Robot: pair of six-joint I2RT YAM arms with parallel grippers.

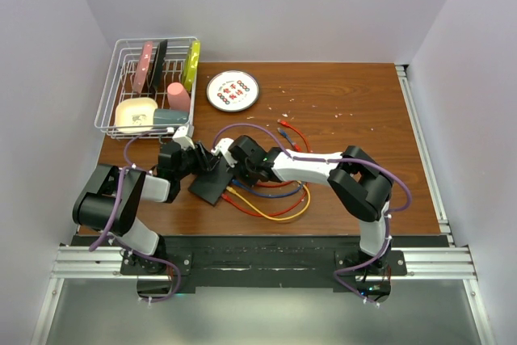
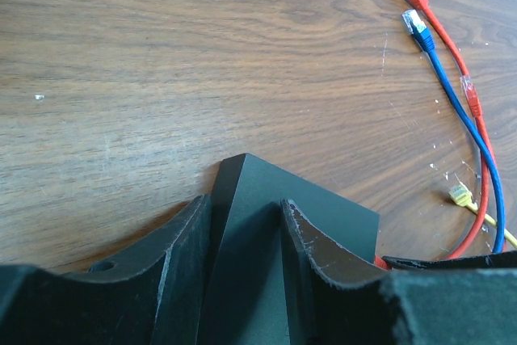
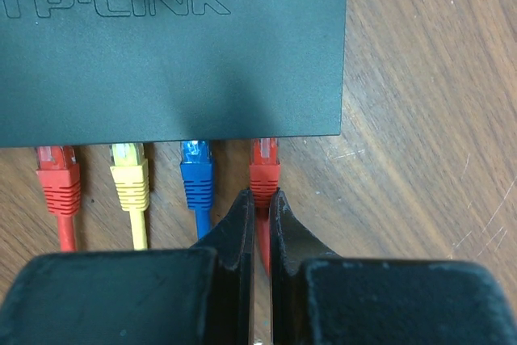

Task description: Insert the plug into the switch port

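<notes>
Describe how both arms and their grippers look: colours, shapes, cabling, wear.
Both the left arm and the right arm have bulky black joint housings joined by white links, with a purple cable looping along each. The left gripper and right gripper are matte black, with curved, tapering fingers; the left ones show whitish scuffs on their edges. No markings are visible.

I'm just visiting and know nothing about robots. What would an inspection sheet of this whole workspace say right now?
Surface: wooden table, flecked with pale specks.
Job's things: black switch; four plugs at its ports, the rightmost a red plug.
Clutter: wire rack holding kitchenware; patterned plate.
Pincers: left pincer grips the switch near a corner; right pincer pinches the red plug.
Cables: red, yellow and blue cables looped beside the switch.
Surroundings: plain walls; metal rails and a dark beam edging the table.
</notes>
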